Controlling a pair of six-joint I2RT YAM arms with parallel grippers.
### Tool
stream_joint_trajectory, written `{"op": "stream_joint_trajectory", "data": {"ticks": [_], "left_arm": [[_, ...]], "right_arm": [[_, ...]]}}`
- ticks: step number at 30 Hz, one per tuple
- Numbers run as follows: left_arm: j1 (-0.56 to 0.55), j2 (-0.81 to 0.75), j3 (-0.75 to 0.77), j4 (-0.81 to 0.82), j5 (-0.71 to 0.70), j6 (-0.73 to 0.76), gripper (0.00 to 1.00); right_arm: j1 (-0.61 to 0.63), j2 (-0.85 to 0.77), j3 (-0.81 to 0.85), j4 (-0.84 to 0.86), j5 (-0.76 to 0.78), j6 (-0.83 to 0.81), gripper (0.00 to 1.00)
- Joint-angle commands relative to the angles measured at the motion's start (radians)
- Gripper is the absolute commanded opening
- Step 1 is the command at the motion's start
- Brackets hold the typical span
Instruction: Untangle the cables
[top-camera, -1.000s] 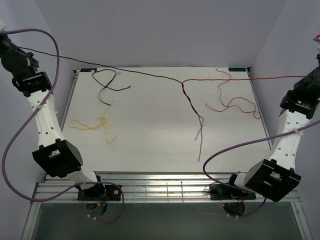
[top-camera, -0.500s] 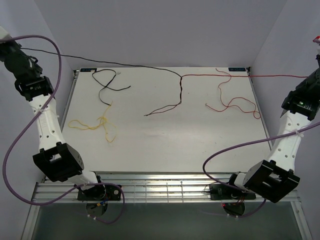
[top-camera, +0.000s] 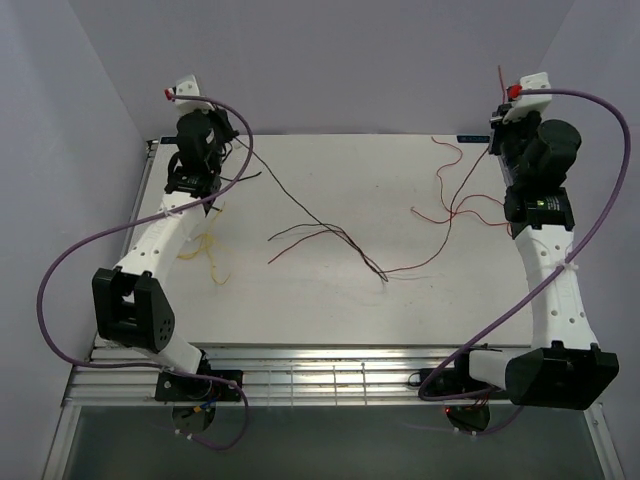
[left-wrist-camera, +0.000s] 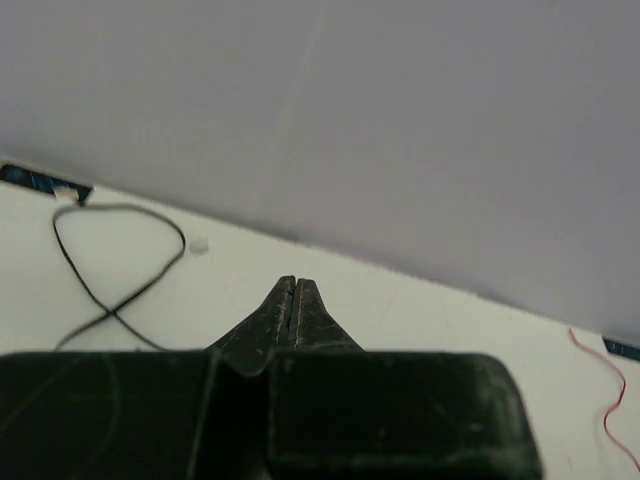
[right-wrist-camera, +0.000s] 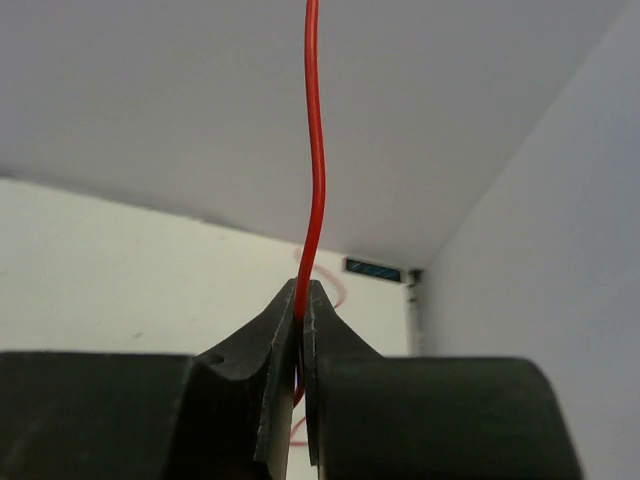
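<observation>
My left gripper (top-camera: 212, 132) is over the table's back left corner, jaws shut. In the top view a black cable (top-camera: 300, 203) runs from it down to a tangle (top-camera: 383, 275) at mid table. In the left wrist view (left-wrist-camera: 296, 285) no cable shows between the tips. My right gripper (top-camera: 500, 138) is over the back right corner, shut on a red cable (right-wrist-camera: 315, 150) that slopes down (top-camera: 452, 222) to the same tangle. A dark red-brown cable (top-camera: 300, 238) lies left of the tangle. A yellow cable (top-camera: 205, 245) lies at the left.
A loose red cable (top-camera: 480, 210) curls at the back right. A black loop (left-wrist-camera: 183, 245) lies at the back left corner under my left arm. Purple walls close in the back and both sides. The white table (top-camera: 300, 310) ends at a metal grille in front.
Both arms have swung inward from the side walls to the table's back corners. The black and red cables, taut before, now hang slack. The tangle has dropped forward to mid table.
</observation>
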Motion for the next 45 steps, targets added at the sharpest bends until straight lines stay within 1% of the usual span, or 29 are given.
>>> {"op": "stream_joint_trajectory", "data": {"ticks": [1,2,3,5,7,9,10,11,12,13,16,17,19,20,22,23,24,25,26,27,28,30,31,32,36,38,40,42,45], "left_arm": [[0.009,0.040,-0.040,-0.280,0.103,-0.194,0.00],[0.003,0.051,-0.049,-0.320,0.133,-0.239,0.00],[-0.011,0.065,-0.083,-0.351,0.147,-0.260,0.00],[-0.025,0.071,-0.136,-0.403,0.184,-0.297,0.00],[-0.048,0.077,-0.202,-0.461,0.183,-0.307,0.00],[-0.061,0.089,-0.218,-0.544,0.139,-0.331,0.00],[-0.066,0.097,-0.224,-0.623,0.115,-0.343,0.00],[-0.074,0.101,-0.232,-0.651,0.095,-0.354,0.00],[-0.075,0.106,-0.244,-0.670,0.063,-0.369,0.00],[-0.078,0.118,-0.262,-0.697,0.057,-0.373,0.00],[-0.084,0.152,-0.247,-0.759,0.025,-0.391,0.00],[-0.091,0.175,-0.236,-0.770,0.025,-0.391,0.02],[-0.100,0.197,-0.210,-0.781,0.017,-0.376,0.12],[-0.110,0.213,-0.180,-0.782,0.008,-0.374,0.15],[-0.114,0.230,-0.146,-0.784,0.000,-0.370,0.23],[-0.114,0.249,-0.103,-0.784,-0.009,-0.368,0.36],[-0.114,0.259,-0.079,-0.784,-0.014,-0.362,0.39],[-0.114,0.270,-0.052,-0.790,-0.012,-0.348,0.43],[-0.114,0.279,0.002,-0.796,-0.012,-0.343,0.53],[-0.115,0.295,0.026,-0.800,-0.012,-0.340,0.57],[-0.117,0.301,0.046,-0.802,-0.011,-0.334,0.63],[-0.124,0.316,0.099,-0.801,0.003,-0.314,0.87],[-0.127,0.321,0.116,-0.802,0.008,-0.304,0.89],[-0.143,0.325,0.133,-0.802,0.009,-0.282,0.98],[-0.189,0.350,0.208,-0.836,-0.060,-0.256,0.98],[-0.213,0.355,0.225,-0.834,-0.026,-0.244,0.98],[-0.238,0.365,0.236,-0.831,0.032,-0.222,0.98],[-0.293,0.385,0.253,-0.831,0.054,-0.212,0.98],[-0.382,0.428,0.287,-0.833,0.100,-0.185,0.98]], "right_arm": [[0.058,0.050,-0.082,-0.092,-0.175,0.250,0.08],[0.098,0.093,-0.097,-0.116,-0.193,0.273,0.08],[0.148,0.115,-0.119,-0.138,-0.174,0.276,0.08],[0.185,0.183,-0.119,-0.210,-0.107,0.327,0.08],[0.216,0.220,-0.146,-0.278,-0.039,0.396,0.08],[0.227,0.251,-0.180,-0.319,0.009,0.451,0.08],[0.227,0.253,-0.233,-0.324,0.029,0.471,0.08],[0.228,0.250,-0.264,-0.322,0.039,0.488,0.09],[0.228,0.245,-0.299,-0.310,0.094,0.503,0.11],[0.228,0.236,-0.361,-0.302,0.110,0.525,0.13],[0.228,0.228,-0.425,-0.273,0.124,0.543,0.17],[0.228,0.228,-0.439,-0.272,0.122,0.540,0.23],[0.228,0.239,-0.433,-0.270,0.139,0.522,0.32],[0.228,0.244,-0.414,-0.285,0.162,0.519,0.40],[0.227,0.266,-0.387,-0.313,0.255,0.529,0.46],[0.227,0.277,-0.371,-0.349,0.276,0.539,0.61],[0.227,0.285,-0.345,-0.368,0.318,0.543,0.68],[0.227,0.302,-0.332,-0.383,0.343,0.549,0.72],[0.225,0.308,-0.320,-0.423,0.368,0.565,0.86],[0.225,0.316,-0.297,-0.445,0.432,0.574,1.00],[0.225,0.323,-0.288,-0.463,0.470,0.586,0.91],[0.219,0.322,-0.271,-0.521,0.560,0.608,0.90],[0.215,0.311,-0.259,-0.532,0.578,0.611,0.90],[0.206,0.300,-0.258,-0.535,0.586,0.611,0.90],[0.178,0.241,-0.265,-0.523,0.535,0.597,0.90],[0.176,0.231,-0.281,-0.493,0.504,0.574,0.90],[0.176,0.250,-0.289,-0.483,0.431,0.571,0.90],[0.176,0.268,-0.306,-0.471,0.370,0.580,0.90],[0.173,0.305,-0.337,-0.442,0.333,0.603,0.90]]}}
